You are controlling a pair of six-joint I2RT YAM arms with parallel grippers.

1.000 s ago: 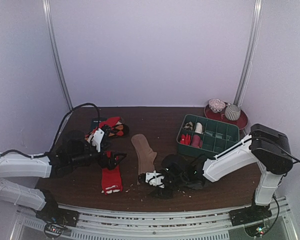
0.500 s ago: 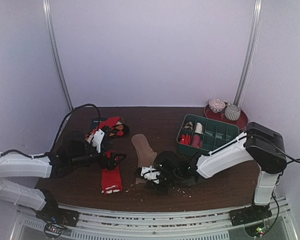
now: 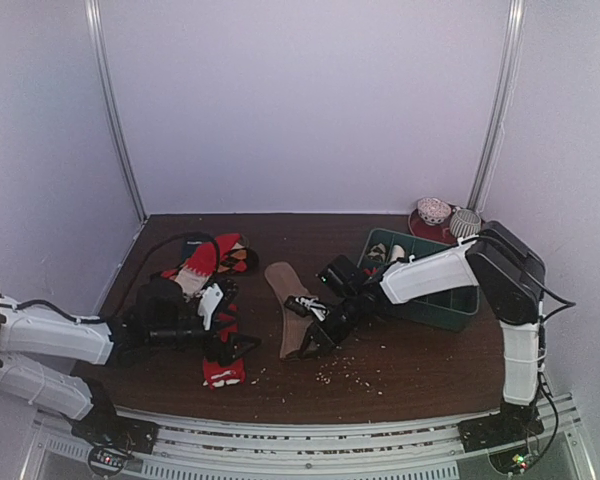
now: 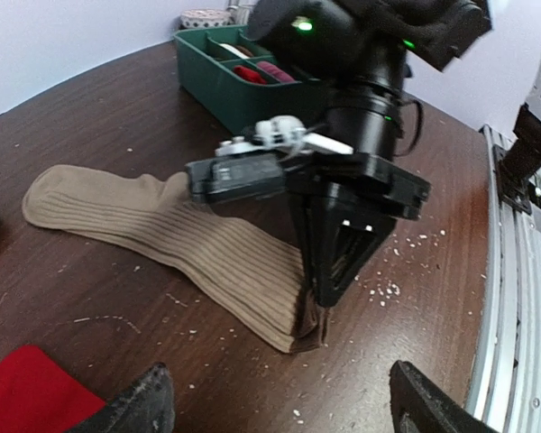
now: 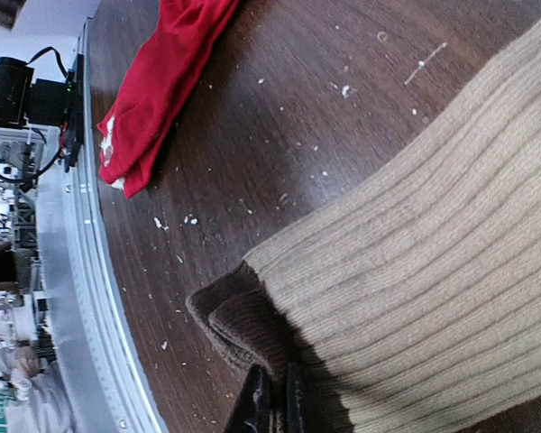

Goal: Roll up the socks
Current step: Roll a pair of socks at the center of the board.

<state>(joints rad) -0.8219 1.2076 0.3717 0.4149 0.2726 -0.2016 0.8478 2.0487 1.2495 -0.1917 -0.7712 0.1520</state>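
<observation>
Observed the tan sock [image 3: 283, 300] stretched flat near the middle of the surface [image 3: 440, 350], rounded toe end toward the back wall, dark cuff end toward the near edge. Confirmed the right fingers [image 4: 317, 262] pressed together and pinching that cuff at its near corner. Noted, in the right wrist view, the cuff edge bunched and slightly folded at the tips. Noted the rest of the sock unrolled, with ribs running lengthwise.

Located the red sock [image 3: 223, 370] just left of the tan one, flat, white marks at its near end, apart from it. Found the left fingers [image 4: 140, 406] spread wide over the red sock, with nothing held between them. Could not tell whether they touched the fabric.

Recorded a green tray [image 3: 448, 308] with compartments to the right of the tan sock, partly hidden by the right arm, holding small red and pale bundles. Recorded a red plate [image 3: 425, 228] carrying two round patterned items behind the tray, at the back right corner. Logged more red cloth [image 3: 212, 258] with white and black parts at the back left. Logged white crumbs [image 3: 342, 376] scattered on the surface close to the cuff.
</observation>
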